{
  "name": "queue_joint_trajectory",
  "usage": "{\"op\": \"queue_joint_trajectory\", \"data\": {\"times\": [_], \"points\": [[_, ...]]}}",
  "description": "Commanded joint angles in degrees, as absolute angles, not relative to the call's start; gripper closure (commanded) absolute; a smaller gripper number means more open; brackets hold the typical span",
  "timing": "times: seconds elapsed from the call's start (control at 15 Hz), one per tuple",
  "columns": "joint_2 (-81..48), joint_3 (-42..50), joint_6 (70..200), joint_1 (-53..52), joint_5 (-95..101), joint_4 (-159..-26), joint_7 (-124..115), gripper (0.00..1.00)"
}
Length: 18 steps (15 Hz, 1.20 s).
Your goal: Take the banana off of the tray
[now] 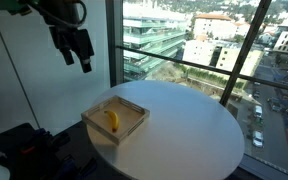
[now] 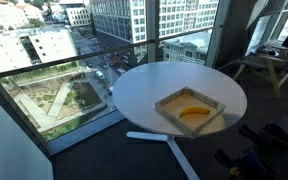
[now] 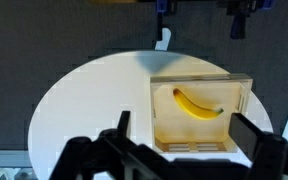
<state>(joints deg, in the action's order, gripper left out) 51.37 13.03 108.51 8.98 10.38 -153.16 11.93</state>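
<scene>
Overhead, the tool [image 1: 76, 58] hangs empty with its jaws spread wide, well above the surface [image 1: 189, 130]. The banana [image 1: 111, 120] lies inside the tray [image 1: 96, 136], which sits near the surface's edge.

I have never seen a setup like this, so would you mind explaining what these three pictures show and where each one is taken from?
Gladly. The machine is a single robot arm ending in a two-fingered gripper, seen dark at the upper left of an exterior view. Two pictures come from cameras standing apart from the robot, beside tall windows over a city. The third comes from a camera on the robot's wrist, looking down past the gripper's dark fingers at its bottom edge. On the round white table sits a shallow wooden-edged tray, and a small yellow banana lies inside it. The gripper is open, hangs in the air clear of the tray and holds nothing; the banana is untouched.
</scene>
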Motion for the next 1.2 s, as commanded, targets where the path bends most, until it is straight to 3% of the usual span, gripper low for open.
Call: {"op": "queue_joint_trajectory", "data": {"times": [0.0, 1.13], "points": [[49.12, 13.83, 108.95, 7.2, 8.44, -151.34, 13.23, 0.0], [34.9, 13.6, 113.51, 1.59, 2.51, -142.91, 18.03, 0.0]]}}
